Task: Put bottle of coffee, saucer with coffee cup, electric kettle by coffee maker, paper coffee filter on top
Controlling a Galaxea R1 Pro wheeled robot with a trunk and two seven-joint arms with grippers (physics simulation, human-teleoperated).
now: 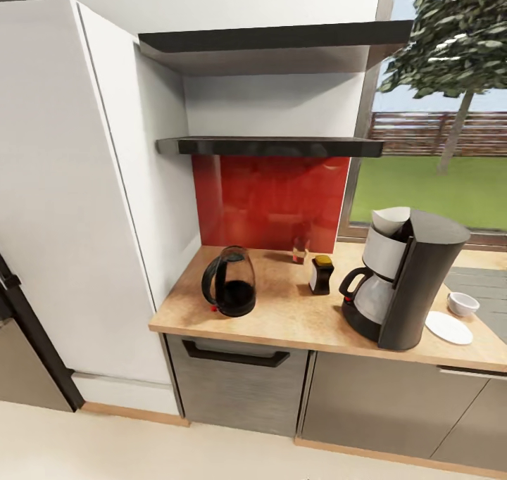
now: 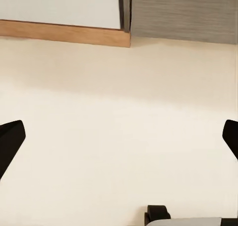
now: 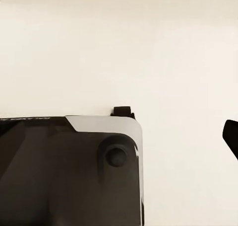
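On the wooden countertop (image 1: 282, 318) stands the black coffee maker (image 1: 415, 283) with a white paper filter (image 1: 389, 221) in its top. A small coffee bottle (image 1: 321, 274) with a yellow lid stands just to its left. Further left is the dark glass electric kettle (image 1: 229, 281). To the maker's right, a white saucer (image 1: 448, 327) lies flat, and a white cup (image 1: 462, 303) stands on the counter just behind it. My left gripper (image 2: 119, 141) hangs open over the cream floor. My right gripper (image 3: 119, 141) hangs low beside my base; one fingertip (image 3: 230, 136) shows, set wide.
Two dark shelves (image 1: 267, 146) hang above a red backsplash (image 1: 271, 202). A tall white cabinet (image 1: 70, 198) stands at the left, with a window at the right. A small dark item (image 1: 300, 249) sits against the backsplash. A grey inset (image 1: 482, 286) lies beyond the cup. My own base (image 3: 64, 171) is below.
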